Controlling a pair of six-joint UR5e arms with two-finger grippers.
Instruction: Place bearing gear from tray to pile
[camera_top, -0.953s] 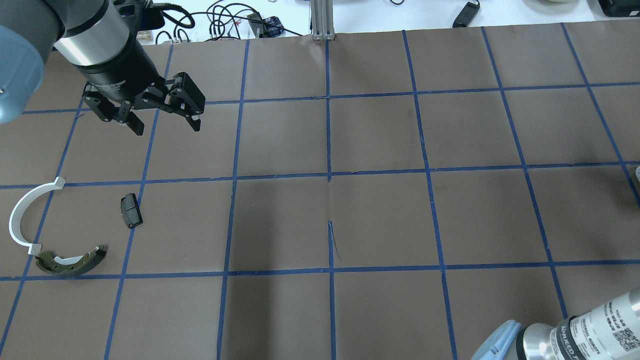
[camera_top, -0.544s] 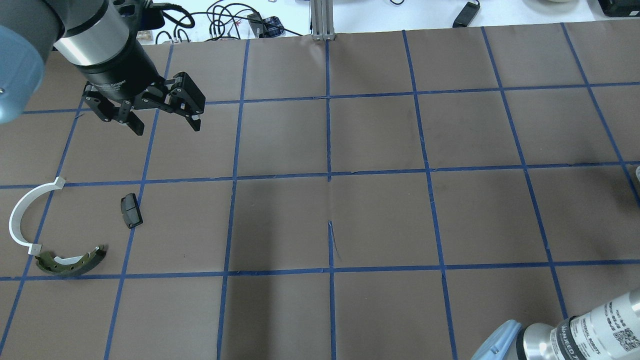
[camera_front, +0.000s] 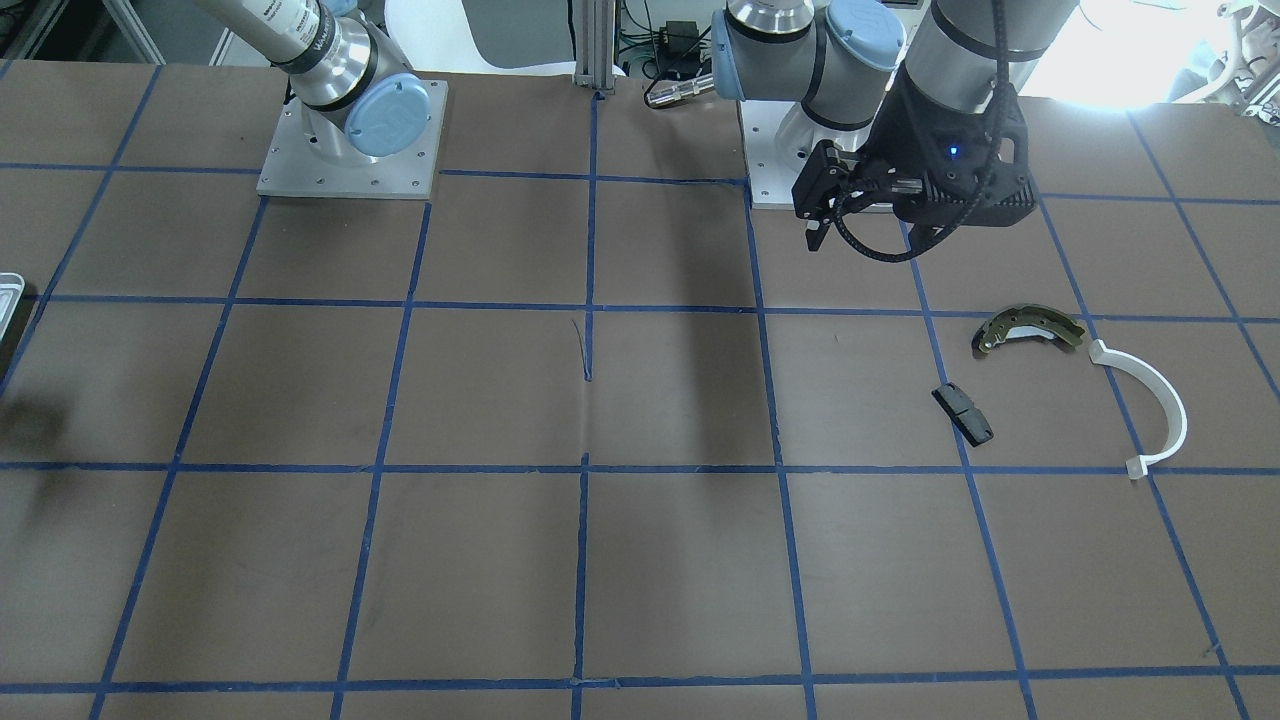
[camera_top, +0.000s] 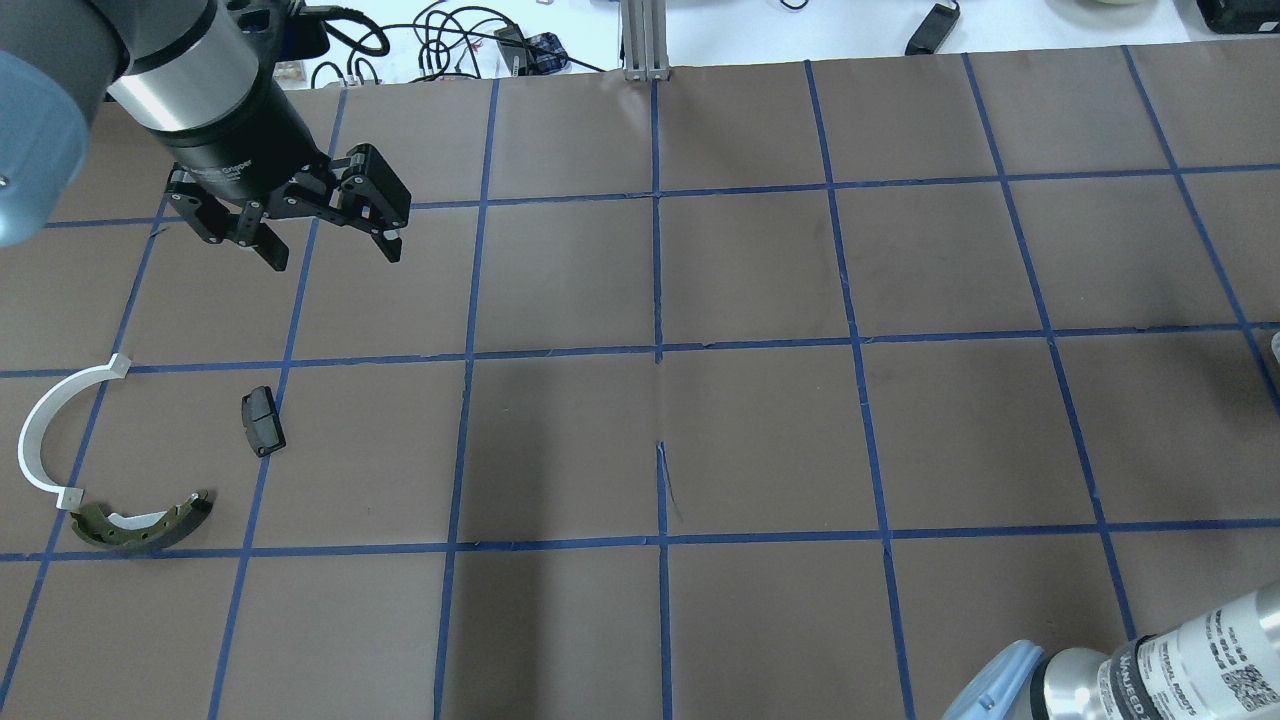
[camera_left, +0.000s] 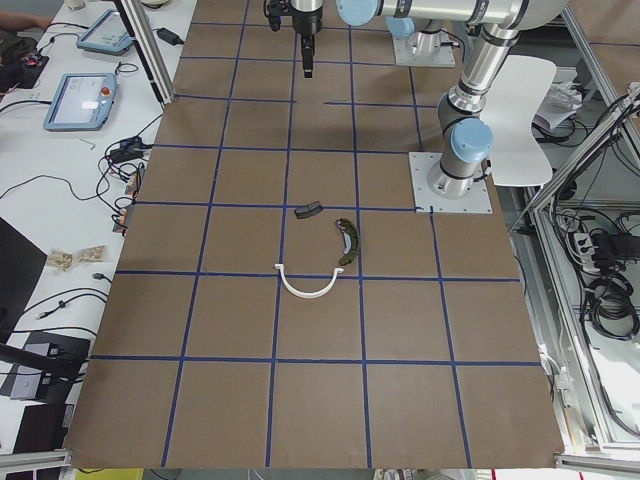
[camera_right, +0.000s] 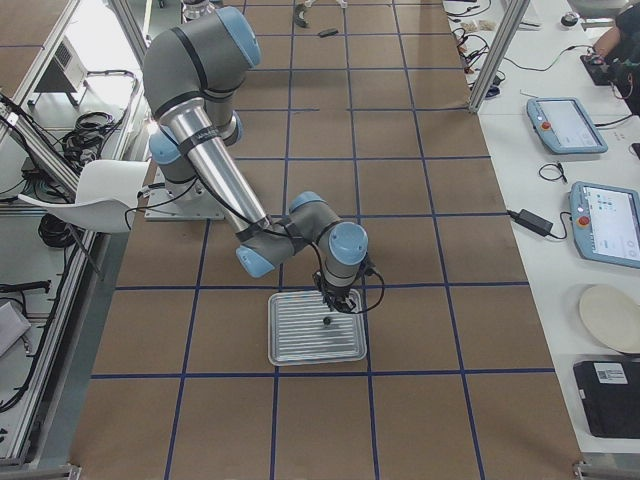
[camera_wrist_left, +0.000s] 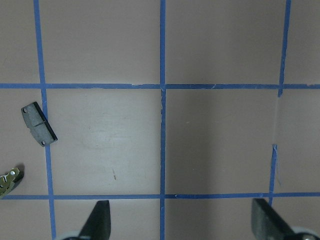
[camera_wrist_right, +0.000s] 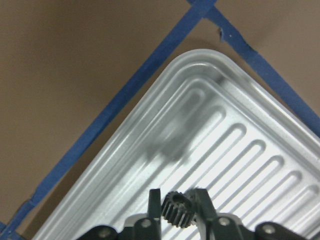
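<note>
brown gridded table (camera_top: 760, 420): right jaws pinch black gear (camera_wrist_right: 176, 208) over tray (camera_wrist_right: 210, 130), left jaws, marked "gripper", gape empty.

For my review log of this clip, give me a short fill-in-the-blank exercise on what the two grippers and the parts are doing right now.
1. The right gripper is ____ on the small black toothed gear.
2. That gear hangs ____ the ribbed silvery metal tray.
3. The left gripper has its fingers ____, holding nothing.
4. The pile has ____ parts: a white plastic arc, an olive-grey curved brake shoe, a small black rectangular block.
Missing words: shut; above; open; three.
</note>
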